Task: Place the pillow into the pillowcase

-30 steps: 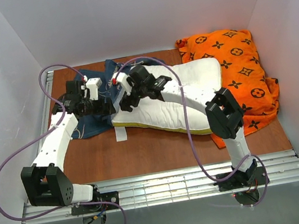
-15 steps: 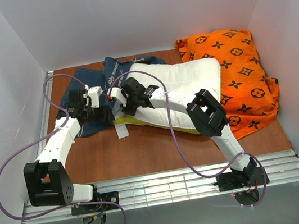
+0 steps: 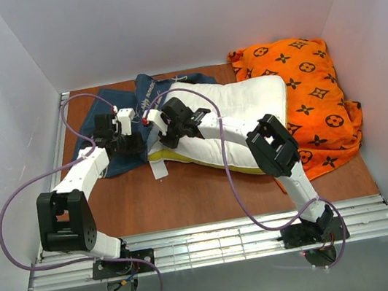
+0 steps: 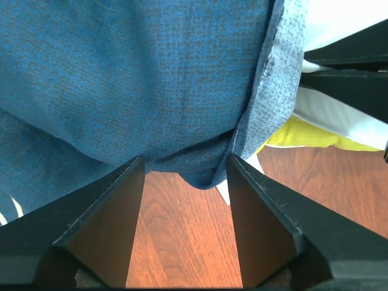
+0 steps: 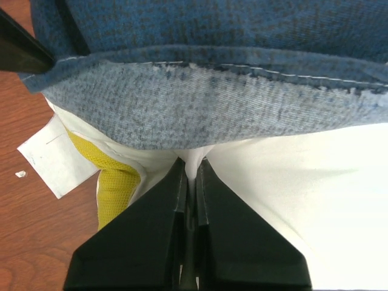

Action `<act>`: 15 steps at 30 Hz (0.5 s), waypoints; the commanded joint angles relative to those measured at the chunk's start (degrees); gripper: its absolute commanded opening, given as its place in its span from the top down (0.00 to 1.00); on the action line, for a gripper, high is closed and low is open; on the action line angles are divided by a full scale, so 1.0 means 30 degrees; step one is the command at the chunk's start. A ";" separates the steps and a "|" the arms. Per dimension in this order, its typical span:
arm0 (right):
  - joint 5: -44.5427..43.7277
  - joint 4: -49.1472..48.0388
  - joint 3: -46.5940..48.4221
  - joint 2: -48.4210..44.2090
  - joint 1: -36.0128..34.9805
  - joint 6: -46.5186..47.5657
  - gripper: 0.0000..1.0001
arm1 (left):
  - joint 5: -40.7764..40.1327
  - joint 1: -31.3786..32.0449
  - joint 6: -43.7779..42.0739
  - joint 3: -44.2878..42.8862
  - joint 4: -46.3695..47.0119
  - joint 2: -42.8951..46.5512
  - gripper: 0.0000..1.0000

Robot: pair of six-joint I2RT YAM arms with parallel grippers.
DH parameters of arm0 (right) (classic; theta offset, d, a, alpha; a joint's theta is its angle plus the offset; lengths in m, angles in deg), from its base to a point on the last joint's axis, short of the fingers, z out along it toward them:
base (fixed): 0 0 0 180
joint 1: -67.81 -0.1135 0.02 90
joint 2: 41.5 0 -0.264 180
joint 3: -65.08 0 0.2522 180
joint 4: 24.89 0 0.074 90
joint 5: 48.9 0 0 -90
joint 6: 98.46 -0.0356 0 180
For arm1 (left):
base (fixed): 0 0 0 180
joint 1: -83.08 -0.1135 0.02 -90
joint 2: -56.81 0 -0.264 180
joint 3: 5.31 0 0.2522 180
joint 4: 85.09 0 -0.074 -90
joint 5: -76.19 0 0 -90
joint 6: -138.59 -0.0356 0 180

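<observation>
While right gripper [image 5: 191,165] sits pinched together, seemingly on pillow [image 5: 291,182] cloth, left gripper [image 4: 185,160] gapes astride pillowcase [image 4: 151,79] hem.

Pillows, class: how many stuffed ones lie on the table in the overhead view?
1: the white pillow lies mid-table. Others may be hidden.

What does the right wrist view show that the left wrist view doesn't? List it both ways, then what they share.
Right wrist only: a small white scrap on the table. Left wrist only: the left gripper, jaws apart, with a fold of the pillowcase drooping between them. Both: the right gripper shut, pinching the white top of the pillow, the pillowcase lying over the pillow's yellow band, and the wooden table.
</observation>
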 commanded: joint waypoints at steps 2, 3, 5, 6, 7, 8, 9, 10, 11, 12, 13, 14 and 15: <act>0.0255 0.0333 0.0775 -0.0498 0.0286 -0.0619 0.99 | 0.0489 0.0127 0.0013 0.0010 0.0718 0.0513 0.48; 0.0284 0.0390 0.0834 -0.0469 0.0345 -0.0677 0.99 | 0.0548 0.0127 0.0071 0.0098 0.0748 0.0542 0.47; 0.0313 0.0391 0.0981 -0.0352 0.0345 -0.0766 0.99 | 0.0926 0.0156 0.0276 0.0361 0.0953 0.0891 0.47; 0.0313 0.0391 0.0981 -0.0351 0.0345 -0.0795 0.99 | 0.0929 0.0156 0.0306 0.0362 0.0953 0.0894 0.47; 0.0342 0.0362 0.0981 -0.0351 0.0345 -0.0795 0.99 | 0.1509 0.0156 0.0335 0.0537 0.0982 0.1126 0.47; 0.0343 0.0362 0.1010 -0.0293 0.0345 -0.0824 0.99 | 0.1776 0.0156 0.0335 0.0683 0.1040 0.1302 0.47; 0.0401 0.0391 0.1010 -0.0293 0.0345 -0.0882 0.99 | 0.2127 0.0185 0.0306 0.0801 0.1070 0.1478 0.47; 0.0401 0.0362 0.1039 -0.0264 0.0374 -0.0941 0.99 | 0.2102 0.0244 0.0306 0.1034 0.1041 0.1509 0.47; 0.0430 0.0391 0.1069 -0.0205 0.0375 -0.0942 0.99 | 0.2014 0.0273 0.0248 0.1123 0.1041 0.1596 0.47; 0.0460 0.0362 0.1127 -0.0205 0.0404 -0.1058 0.99 | 0.1868 0.0273 0.0044 0.1182 0.1041 0.1568 0.47; 0.0460 0.0391 0.1156 -0.0205 0.0404 -0.1088 0.99 | 0.1461 0.0273 0.0013 0.1328 0.1041 0.1626 0.47; 0.0518 0.0362 0.1186 -0.0234 0.0433 -0.1146 0.99 | 0.1399 0.0273 -0.0045 0.1387 0.1070 0.1626 0.47; 0.0577 0.0362 0.1273 -0.0205 0.0433 -0.1205 0.99 | 0.1369 0.0273 -0.0133 0.1417 0.1070 0.1568 0.47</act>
